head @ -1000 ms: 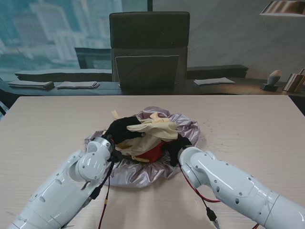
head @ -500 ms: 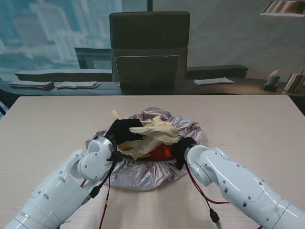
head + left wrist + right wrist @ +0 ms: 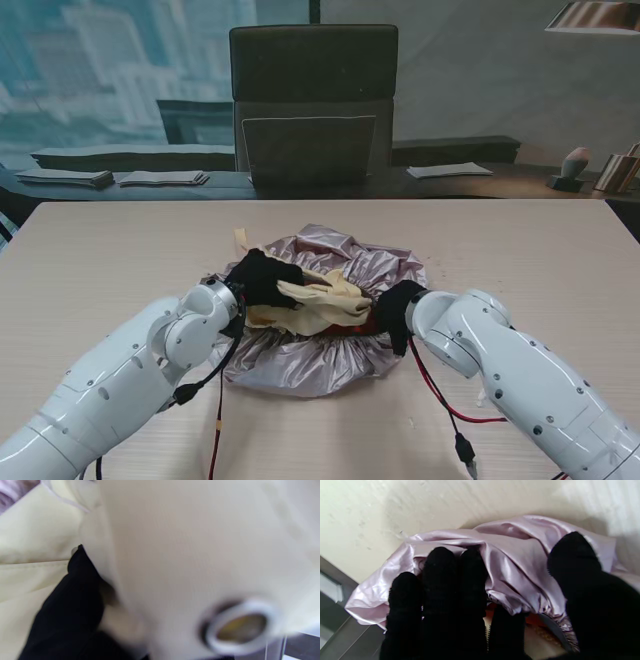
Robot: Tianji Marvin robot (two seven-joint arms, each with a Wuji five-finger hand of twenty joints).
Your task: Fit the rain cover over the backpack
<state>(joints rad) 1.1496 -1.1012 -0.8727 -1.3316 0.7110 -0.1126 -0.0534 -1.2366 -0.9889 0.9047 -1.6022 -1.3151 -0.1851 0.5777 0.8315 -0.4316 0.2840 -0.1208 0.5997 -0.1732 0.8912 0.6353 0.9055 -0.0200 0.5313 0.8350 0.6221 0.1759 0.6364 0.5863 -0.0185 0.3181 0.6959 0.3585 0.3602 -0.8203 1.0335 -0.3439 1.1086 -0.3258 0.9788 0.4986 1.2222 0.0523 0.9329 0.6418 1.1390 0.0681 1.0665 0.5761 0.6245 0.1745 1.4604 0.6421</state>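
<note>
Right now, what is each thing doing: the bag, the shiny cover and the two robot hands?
backpack: crumpled, lying on the cover, not yet covered.
rain cover: spread under the backpack, edges bunched up.
left robot hand: shut on the backpack.
right robot hand: closing on the rain cover's edge.

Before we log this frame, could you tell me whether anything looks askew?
Yes: the rain cover lies bunched under and around the backpack, not over it. Its cream fabric remains exposed on top, where the left hand grips it.
</note>
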